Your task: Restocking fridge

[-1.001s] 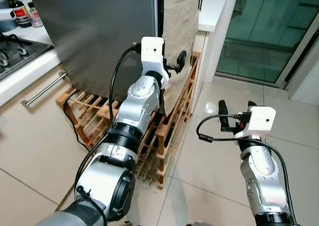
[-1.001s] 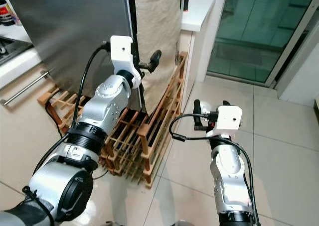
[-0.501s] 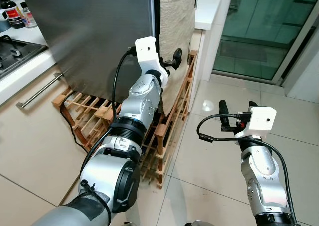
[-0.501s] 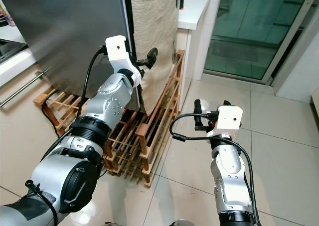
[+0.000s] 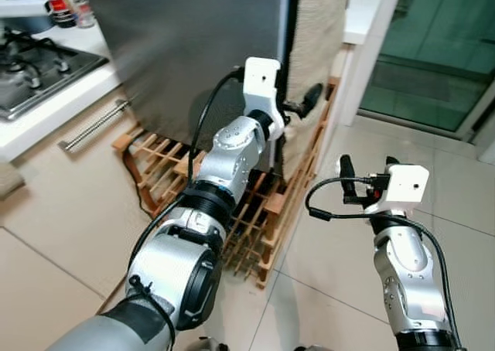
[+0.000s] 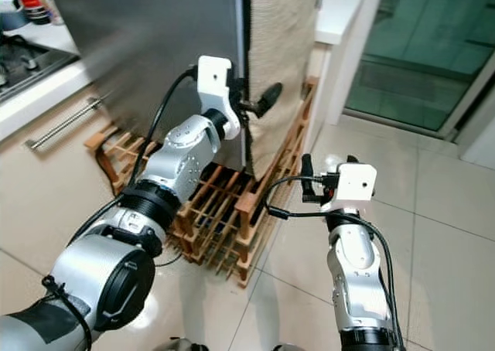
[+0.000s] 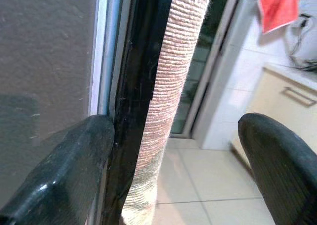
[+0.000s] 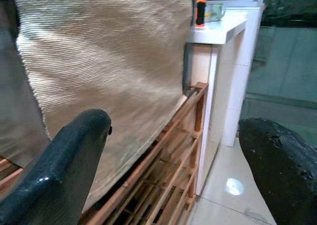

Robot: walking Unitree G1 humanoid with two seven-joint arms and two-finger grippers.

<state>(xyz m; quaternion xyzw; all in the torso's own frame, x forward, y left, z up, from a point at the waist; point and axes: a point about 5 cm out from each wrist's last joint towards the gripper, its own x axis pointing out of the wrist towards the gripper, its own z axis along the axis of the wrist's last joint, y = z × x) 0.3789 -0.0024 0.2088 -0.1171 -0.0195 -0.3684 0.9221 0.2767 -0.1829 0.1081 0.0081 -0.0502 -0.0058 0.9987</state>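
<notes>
The grey fridge (image 5: 193,49) stands upright ahead of the robot, its door front facing the camera, with a beige woven cloth (image 6: 282,65) hanging down its right side and a low wooden slatted rack (image 5: 255,227) under and beside it on the pale tiled floor (image 6: 441,235). To the left runs a white kitchen surface (image 5: 54,96) with a gas hob (image 5: 35,53) and two dark bottles (image 5: 62,3) at the back; a drawer handle (image 5: 97,123) shows below it. To the right, a white counter (image 8: 218,29) stands beside a glass door (image 5: 441,57). The left gripper (image 7: 178,150) is raised to the fridge door's right edge, its fingers spread wide, one finger (image 7: 64,170) touching the dark door seam next to the cloth, the other out in open air. The right gripper (image 6: 325,173) hovers lower, near the rack's corner and apart from the fridge, its fingers also spread and holding nothing.
</notes>
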